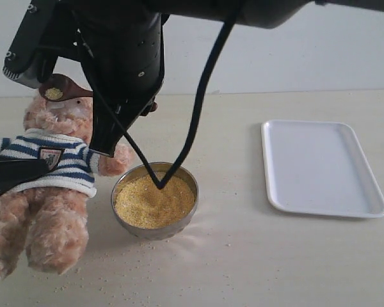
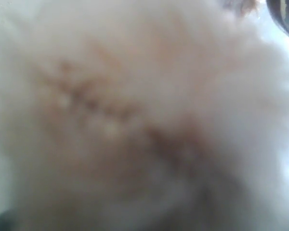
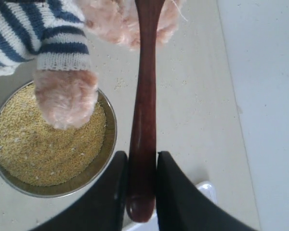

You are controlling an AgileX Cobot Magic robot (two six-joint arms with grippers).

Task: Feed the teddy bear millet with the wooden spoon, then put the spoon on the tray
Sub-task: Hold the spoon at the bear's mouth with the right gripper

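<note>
Right wrist view shows my right gripper (image 3: 142, 166) clamped on the tail end of the slim dark reddish-brown wooden spoon (image 3: 144, 96). I judge the far grip buys reach to the face of the fluffy light-brown plush teddy bear (image 1: 57, 160). A little yellow millet (image 1: 53, 93) sits in the spoon's tip at the muzzle. My left gripper (image 1: 9, 174) lies against the bear's torso, seemingly propping it; whether it is closed I cannot tell. The flat white rectangular tray (image 1: 323, 167) lies well apart, with bare table (image 1: 243, 256) beyond the round metal bowl (image 1: 137, 229).
</note>
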